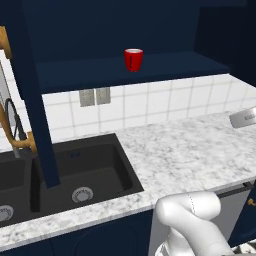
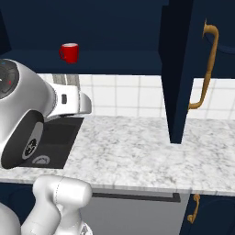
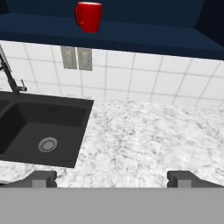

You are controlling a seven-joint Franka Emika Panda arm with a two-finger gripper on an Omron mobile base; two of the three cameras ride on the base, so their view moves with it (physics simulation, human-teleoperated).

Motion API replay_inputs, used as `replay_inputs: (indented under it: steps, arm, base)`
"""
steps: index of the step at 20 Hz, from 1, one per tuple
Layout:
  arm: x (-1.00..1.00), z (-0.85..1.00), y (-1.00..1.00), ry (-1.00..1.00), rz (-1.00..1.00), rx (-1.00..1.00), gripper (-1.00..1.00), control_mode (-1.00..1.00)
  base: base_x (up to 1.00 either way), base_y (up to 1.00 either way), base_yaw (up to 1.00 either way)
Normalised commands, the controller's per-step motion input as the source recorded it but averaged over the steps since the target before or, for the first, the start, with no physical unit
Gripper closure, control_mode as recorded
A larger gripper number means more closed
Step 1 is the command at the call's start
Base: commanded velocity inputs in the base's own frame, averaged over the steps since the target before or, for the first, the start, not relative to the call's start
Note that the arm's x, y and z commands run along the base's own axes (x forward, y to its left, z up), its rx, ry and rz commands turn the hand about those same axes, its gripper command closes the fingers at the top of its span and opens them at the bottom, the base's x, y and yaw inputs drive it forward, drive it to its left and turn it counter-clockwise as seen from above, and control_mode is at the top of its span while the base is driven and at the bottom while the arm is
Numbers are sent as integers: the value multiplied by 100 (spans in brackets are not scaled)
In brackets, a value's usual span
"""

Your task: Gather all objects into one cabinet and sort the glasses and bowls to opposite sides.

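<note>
A cup [image 1: 133,60] is placed upright on the bottom board of the wall cabinet [image 1: 150,70], near its front edge, and nothing is seen beside it. Under the cabinet a tiled wall [image 1: 165,100] is found, and two wall outlets [image 1: 94,96] are fixed on it, below the cup and a little to its left. The counter [image 1: 190,150] is laid out in front of this wall. A sink [image 1: 85,170] is set into the counter at the left, and a faucet [image 1: 15,127] is mounted behind it. In the right base view, an open cabinet door [image 2: 179,69] is hung to the right of the cup, with a long handle [image 2: 206,69] on it.
</note>
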Motion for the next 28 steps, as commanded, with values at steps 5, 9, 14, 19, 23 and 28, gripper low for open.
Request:
replay_inputs:
  steps: [5, 9, 14, 19, 23, 28]
  arm:
    - [-6, 5, 4, -5, 0, 6, -100, -100]
    - [-58, 47, 79, -37, -2, 24, -100, -100]
    - [-33, 72, 92, -36, -9, 8, -100, -100]
    - [30, 80, 50, -8, -6, 2, -100, -100]
    - [33, 64, 26, -12, 0, 14, -100, -100]
    - [13, 21, 0, -13, 4, 7, -100, -100]
  base:
    - [0, 0, 0]
    - [0, 0, 0]
    - [0, 0, 0]
    - [0, 0, 0]
    - [0, 0, 0]
    - [0, 0, 0]
